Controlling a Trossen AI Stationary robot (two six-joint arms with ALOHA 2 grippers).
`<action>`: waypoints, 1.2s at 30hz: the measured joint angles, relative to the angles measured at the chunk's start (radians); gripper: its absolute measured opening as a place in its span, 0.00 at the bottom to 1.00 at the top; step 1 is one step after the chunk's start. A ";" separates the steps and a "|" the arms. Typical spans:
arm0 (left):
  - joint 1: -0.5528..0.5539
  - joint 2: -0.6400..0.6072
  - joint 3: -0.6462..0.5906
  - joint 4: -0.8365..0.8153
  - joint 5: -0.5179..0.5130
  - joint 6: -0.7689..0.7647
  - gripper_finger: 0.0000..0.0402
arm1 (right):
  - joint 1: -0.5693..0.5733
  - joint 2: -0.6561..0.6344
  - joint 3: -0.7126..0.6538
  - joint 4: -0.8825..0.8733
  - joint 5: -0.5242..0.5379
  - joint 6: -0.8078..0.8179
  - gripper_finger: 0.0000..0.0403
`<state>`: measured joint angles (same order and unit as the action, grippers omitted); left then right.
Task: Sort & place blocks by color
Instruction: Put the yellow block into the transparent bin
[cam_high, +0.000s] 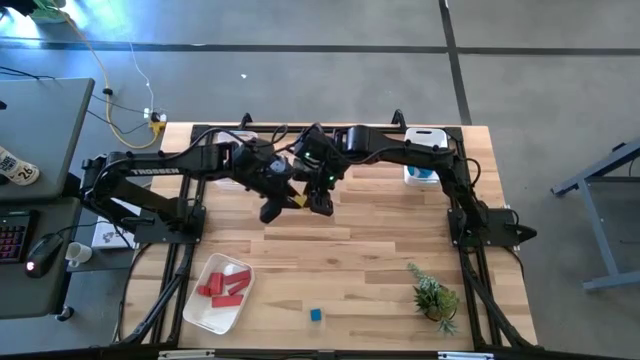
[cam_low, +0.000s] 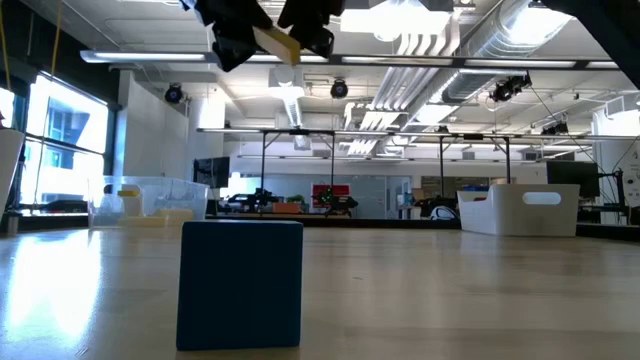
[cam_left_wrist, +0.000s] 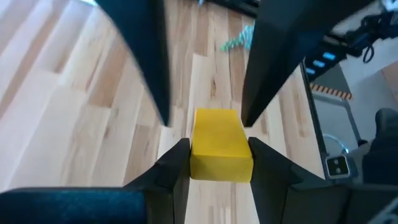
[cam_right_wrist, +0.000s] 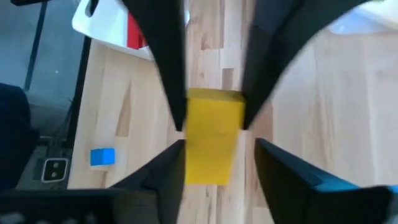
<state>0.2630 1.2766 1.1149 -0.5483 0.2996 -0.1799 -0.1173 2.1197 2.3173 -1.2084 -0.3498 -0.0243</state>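
A yellow block (cam_high: 298, 200) is high over the table's middle, between my two grippers. My left gripper (cam_left_wrist: 219, 152) reaches in from the table's left and is shut on it. My right gripper (cam_right_wrist: 217, 152) comes from the right and is open, its fingers on either side of the block's other end (cam_right_wrist: 211, 155). A gap shows beside one finger (cam_right_wrist: 273, 162). A lone blue block (cam_high: 316, 315) rests on the table near the near edge and looms large in the low view (cam_low: 240, 290). Several red blocks (cam_high: 225, 285) lie in a white tray (cam_high: 205, 310). My left gripper pinches the yellow block between its two fingers, one on each of two opposite side faces, at the end nearest its wrist (cam_left_wrist: 221, 167). It comes from the table's left. The block is lifted clear of the table (cam_low: 275, 42), slightly tilted. My right gripper: whether a finger touches the block, I cannot tell.
A small green plant (cam_high: 432, 295) stands near the right near corner. A white bin (cam_high: 425, 160) sits at the far right and a clear container (cam_low: 150, 200) at the far left. The blue block lies between the tray and the plant.
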 joint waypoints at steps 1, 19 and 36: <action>0.000 0.000 0.000 -0.015 -0.004 0.000 0.27 | 0.000 0.000 0.000 0.006 0.002 0.000 0.48; 0.167 -0.010 0.000 -0.553 -0.466 0.039 0.28 | 0.007 0.000 0.000 -0.021 0.137 0.094 0.61; 0.428 -0.012 -0.064 -0.629 -0.579 0.078 0.28 | 0.101 0.001 -0.008 0.005 0.372 0.390 0.62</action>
<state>0.6905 1.2644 1.0512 -1.1770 -0.2795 -0.1018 -0.0167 2.1208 2.3089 -1.2037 0.0220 0.3653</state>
